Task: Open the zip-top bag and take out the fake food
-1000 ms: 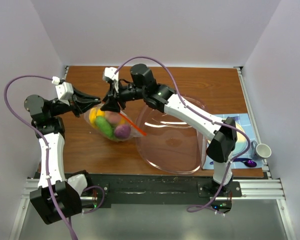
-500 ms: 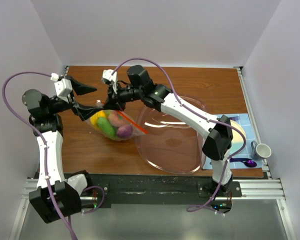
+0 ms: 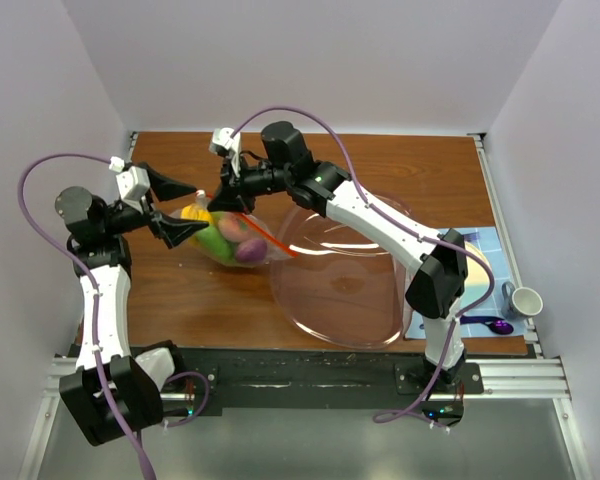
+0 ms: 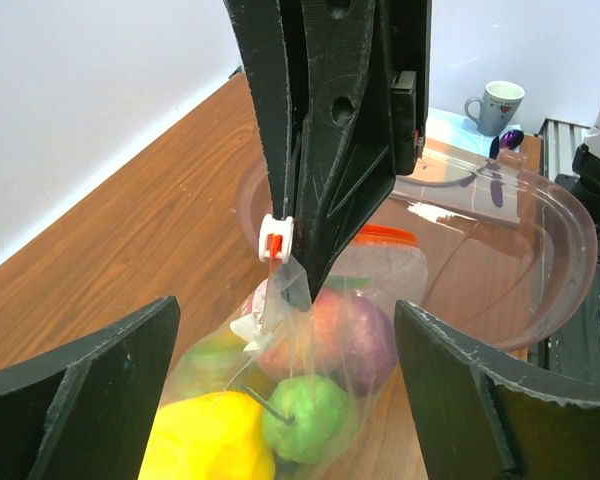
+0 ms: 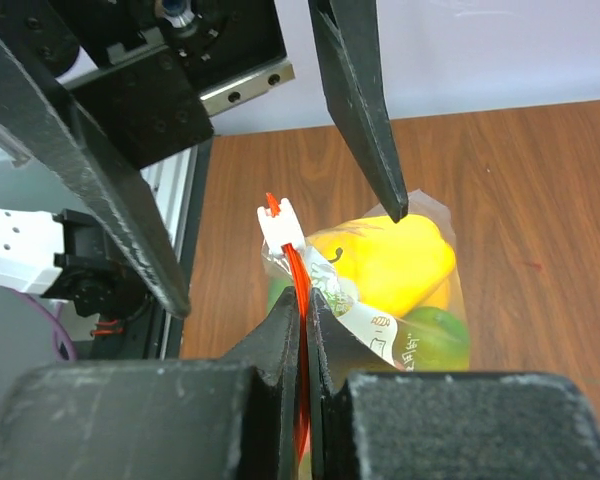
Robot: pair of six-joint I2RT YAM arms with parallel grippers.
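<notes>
zip-top bag [image 4: 375, 275] clear, crinkly, left of bowl [image 3: 280, 290] | fake food [image 4: 205, 440] inside | right gripper [image 5: 305, 310] clamped on its zip | left gripper [image 3: 195, 210] jaws apart

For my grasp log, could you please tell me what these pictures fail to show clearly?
Right wrist view: lower run of the zip strip hidden by the shut right pincer.
Left wrist view: fake food pieces overlap inside the zip-top bag, count unclear.
Left wrist view: print on the mug too small.

Left hand [image 3: 200, 209] opened wide; right hand [image 3: 221, 200] closed on zip-top bag's zip.
</notes>
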